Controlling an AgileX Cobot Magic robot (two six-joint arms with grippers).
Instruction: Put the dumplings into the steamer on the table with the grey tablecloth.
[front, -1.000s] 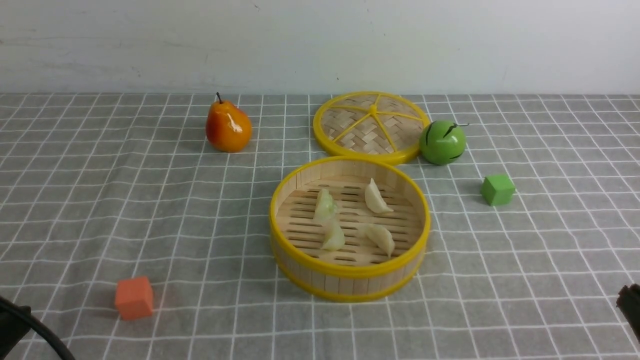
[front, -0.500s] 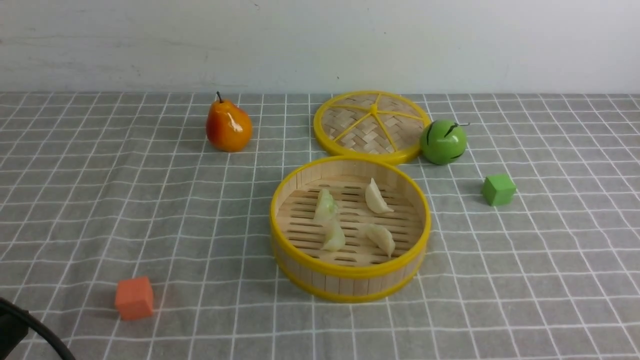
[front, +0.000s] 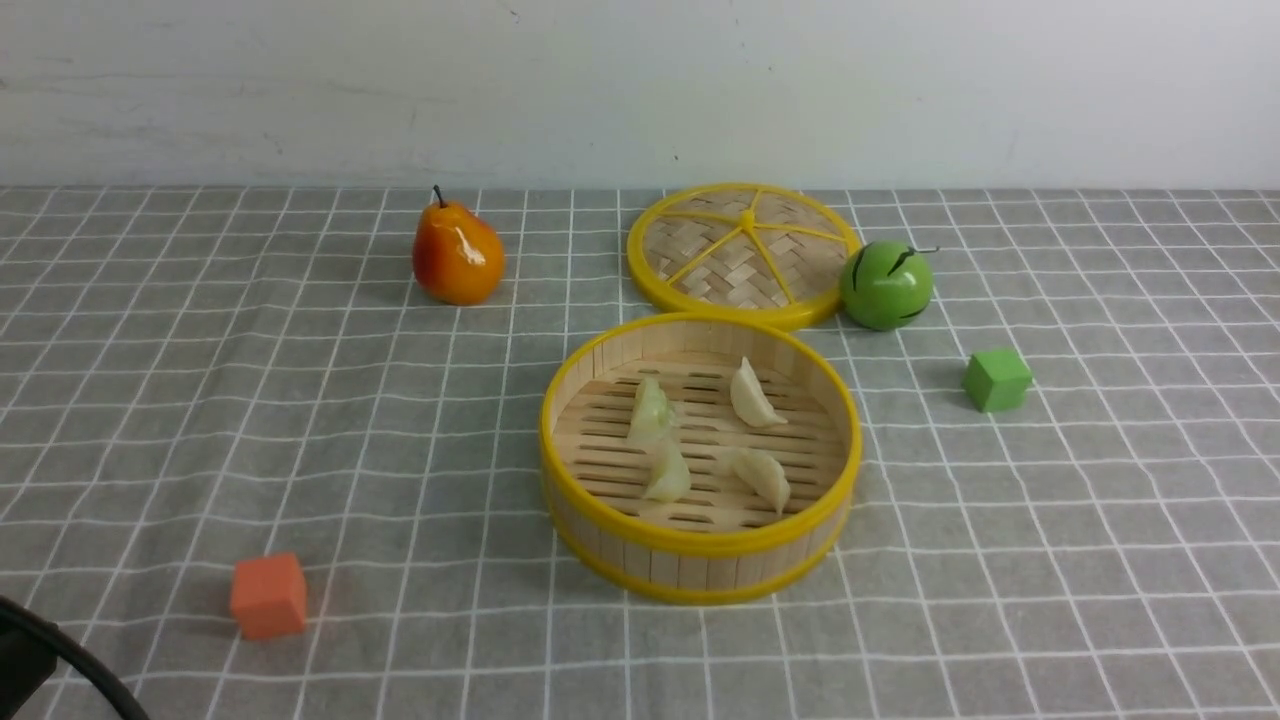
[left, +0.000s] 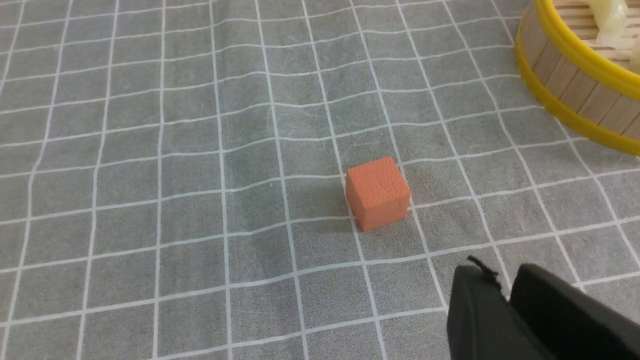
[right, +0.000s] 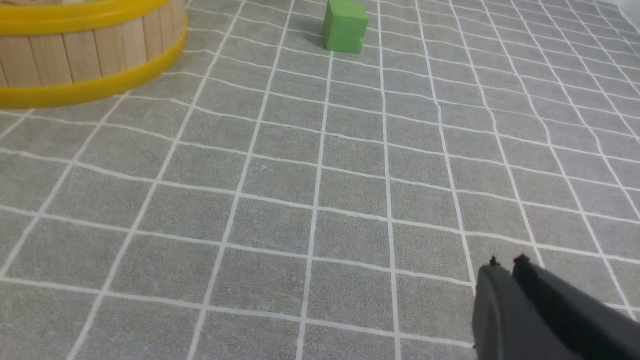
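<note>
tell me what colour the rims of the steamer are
Yellow, top and bottom, around a pale wooden strip wall. The steamer shows best in the front view.

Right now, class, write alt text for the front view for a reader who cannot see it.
Four pale dumplings lie inside an open bamboo steamer on a grey checked tablecloth. Behind it lie its woven lid, a green ball and an orange pear; a green cube and an orange cube sit apart.
</note>
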